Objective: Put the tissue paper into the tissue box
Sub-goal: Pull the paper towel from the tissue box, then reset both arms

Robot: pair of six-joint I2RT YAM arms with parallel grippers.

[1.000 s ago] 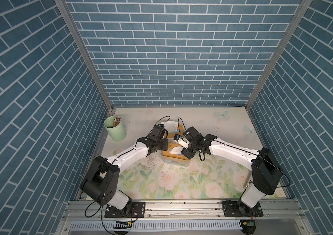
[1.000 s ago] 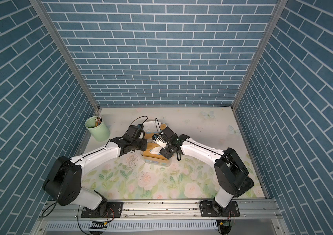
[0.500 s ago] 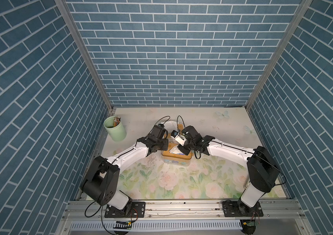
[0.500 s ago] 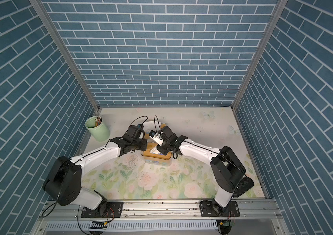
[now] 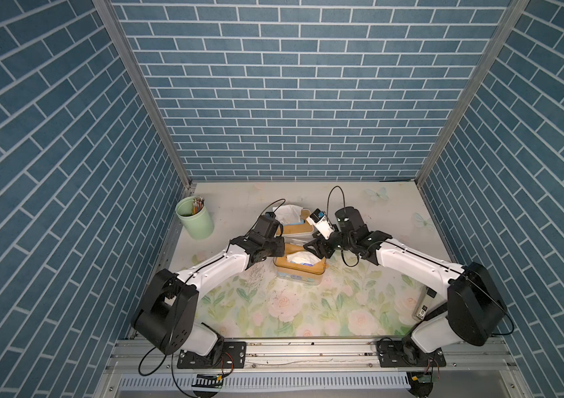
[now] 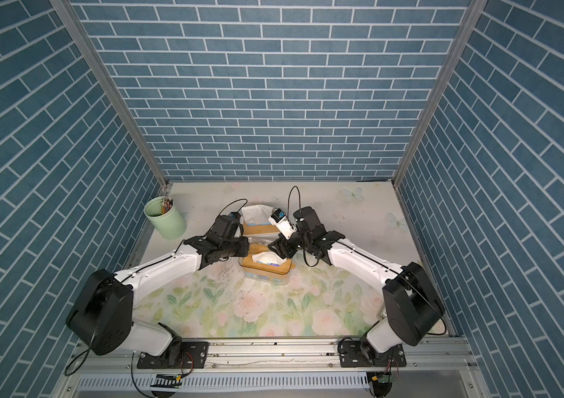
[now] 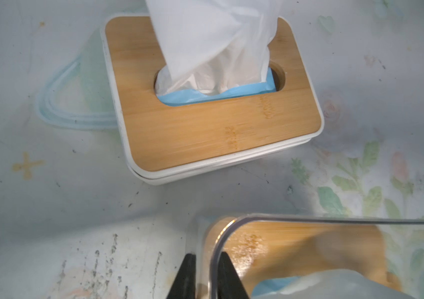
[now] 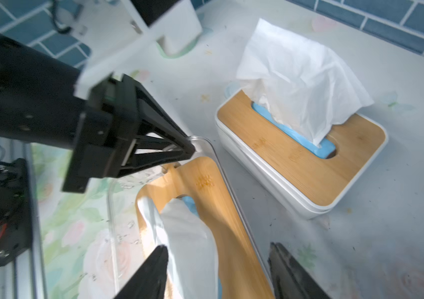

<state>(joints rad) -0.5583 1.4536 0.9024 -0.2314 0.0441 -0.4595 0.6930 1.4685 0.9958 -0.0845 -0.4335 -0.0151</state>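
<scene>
Since a second ago the right arm's wrist has shifted slightly up the frame, while the left arm has kept its place.

In both top views, at the middle of the floral table (image 5: 308, 310), a clear tissue box (image 5: 299, 272) with a bamboo lid (image 5: 285, 263) has crumpled white tissue paper (image 5: 299, 257) poking from its slot. The left gripper (image 5: 275, 249) meets the box's left end. The right gripper (image 5: 313, 251) hangs over its upper edge. Just above stands a white tissue box (image 5: 294, 230), and a green pencil cup (image 5: 195, 222) sits at the left.

Left wrist view: two black fingers (image 7: 189, 259) straddle the clear box's wall, close on either side. Whether they pinch it cannot be told.

Right wrist view: the right gripper's (image 8: 218, 248) jaws stand wide apart, holding nothing. The tissue paper (image 8: 187, 233) lies in the box's slot, below the fingers.
</scene>
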